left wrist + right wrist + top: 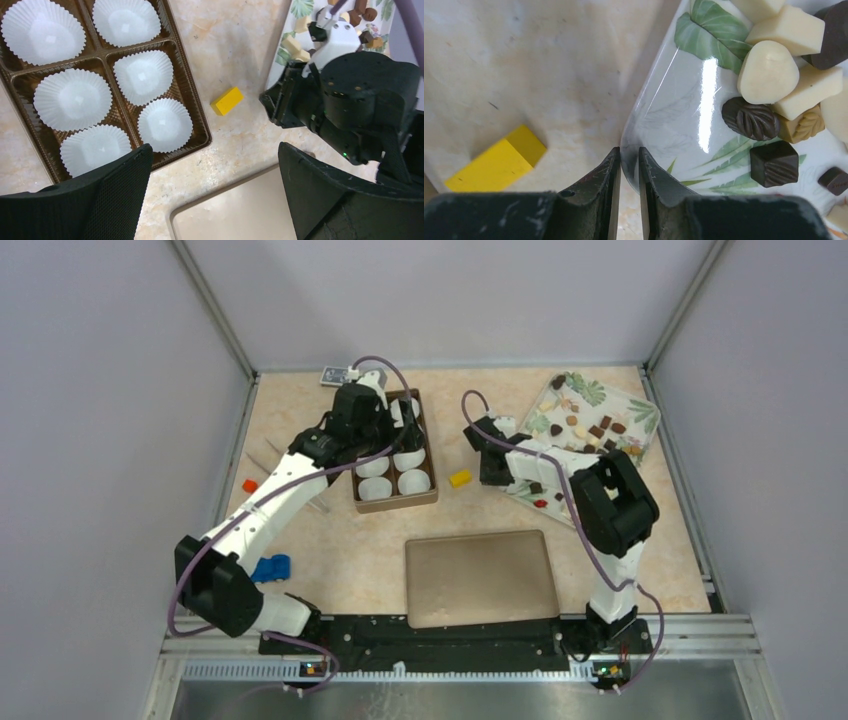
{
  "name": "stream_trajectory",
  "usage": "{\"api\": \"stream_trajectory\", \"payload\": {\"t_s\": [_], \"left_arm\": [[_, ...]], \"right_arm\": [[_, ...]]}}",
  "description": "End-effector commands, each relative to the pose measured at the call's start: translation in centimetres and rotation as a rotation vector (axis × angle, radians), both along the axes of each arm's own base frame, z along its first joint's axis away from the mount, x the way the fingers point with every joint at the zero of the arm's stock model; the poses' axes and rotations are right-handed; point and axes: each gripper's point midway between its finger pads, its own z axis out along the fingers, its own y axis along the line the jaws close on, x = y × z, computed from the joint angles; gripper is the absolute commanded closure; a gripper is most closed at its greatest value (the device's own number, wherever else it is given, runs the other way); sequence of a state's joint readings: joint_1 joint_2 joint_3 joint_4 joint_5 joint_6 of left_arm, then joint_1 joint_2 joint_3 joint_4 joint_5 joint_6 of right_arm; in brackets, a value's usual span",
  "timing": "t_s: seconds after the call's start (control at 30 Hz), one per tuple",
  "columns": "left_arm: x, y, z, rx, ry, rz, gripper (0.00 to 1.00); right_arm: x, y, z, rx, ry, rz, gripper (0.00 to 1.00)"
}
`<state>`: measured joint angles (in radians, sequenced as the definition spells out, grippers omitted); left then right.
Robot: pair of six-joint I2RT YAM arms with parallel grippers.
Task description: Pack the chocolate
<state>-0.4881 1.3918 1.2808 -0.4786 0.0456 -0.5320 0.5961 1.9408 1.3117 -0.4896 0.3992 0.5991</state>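
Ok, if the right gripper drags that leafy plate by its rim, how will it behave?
The plate looks glossy and rigid, so it probably slides whole; the thin rim might slip from the right gripper. Loose chocolates would likely shift.

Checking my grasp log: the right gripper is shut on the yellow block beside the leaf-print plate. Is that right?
Not quite. The right gripper is shut on the rim of the leaf-print plate, not on the yellow block, which lies apart beside the plate. The right wrist view shows the rim running between the fingers.
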Motion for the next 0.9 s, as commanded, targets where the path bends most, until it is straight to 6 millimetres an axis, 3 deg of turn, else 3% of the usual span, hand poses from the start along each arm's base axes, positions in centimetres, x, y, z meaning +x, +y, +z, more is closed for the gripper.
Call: {"api": "stream_trajectory", "payload": {"t_s": [0.0, 0.13, 0.27, 0.37, 0.57, 0.73, 0.87], "left_arm": [[0.0, 0.0, -0.7, 0.01, 0.005, -0.011, 0.01], [-0.1, 0.3, -0.7, 0.023, 0.001, -0.004, 0.01], [0.1, 2.1, -0.9, 0.092, 0.002, 0.053, 0.02], [0.8, 5.7, -1.8, 0.166, 0.033, 0.164, 0.02], [0.7, 16.4, -8.9, 0.229, 0.307, 0.526, 0.02], [1.3, 19.9, -11.2, 0.221, 0.353, 0.656, 0.09], [1.9, 22.2, -13.7, 0.324, 0.416, 0.751, 0.18]], "right_arm": [[-2.3, -2.2, 1.4, -0.04, 0.005, -0.01, 0.82], [-3.3, -2.6, 2.8, -0.026, -0.006, 0.015, 0.77], [-3.2, -2.6, 5.7, -0.013, -0.062, 0.025, 0.56], [-2.9, -1.1, 8.8, 0.025, -0.139, 0.062, 0.48], [-2.5, 1.2, 12.9, 0.137, -0.27, 0.112, 0.47], [-3.2, 0.5, 14.4, 0.167, -0.335, 0.113, 0.46], [-3.8, -0.4, 15.1, 0.156, -0.363, 0.118, 0.46]]}}
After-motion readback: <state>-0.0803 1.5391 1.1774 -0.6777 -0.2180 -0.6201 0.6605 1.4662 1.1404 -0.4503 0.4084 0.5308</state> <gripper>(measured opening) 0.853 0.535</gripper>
